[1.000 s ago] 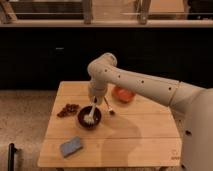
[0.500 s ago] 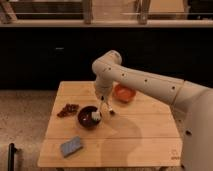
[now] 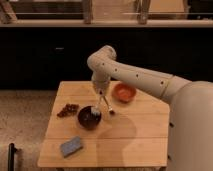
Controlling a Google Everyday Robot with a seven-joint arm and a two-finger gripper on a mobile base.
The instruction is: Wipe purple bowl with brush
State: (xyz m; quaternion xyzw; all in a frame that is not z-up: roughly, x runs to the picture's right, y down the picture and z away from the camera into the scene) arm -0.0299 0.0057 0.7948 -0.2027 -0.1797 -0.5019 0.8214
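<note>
The purple bowl (image 3: 88, 119) is a dark round bowl on the wooden table (image 3: 125, 140), left of the middle. A whitish bristle head, the brush (image 3: 94, 111), shows at the bowl's upper right rim. My gripper (image 3: 101, 93) hangs from the pale arm just above and to the right of the bowl, over the brush. It appears to be holding the brush.
An orange bowl (image 3: 124, 92) stands at the back right of my gripper. A thin spoon-like utensil (image 3: 109, 109) lies just right of the purple bowl. A blue-grey sponge (image 3: 72, 146) lies at the front left. Small dark reddish pieces (image 3: 67, 109) lie left of the bowl.
My gripper has shifted a little to the right from over the bowl. The whitish brush head has moved to the bowl's upper right rim.
</note>
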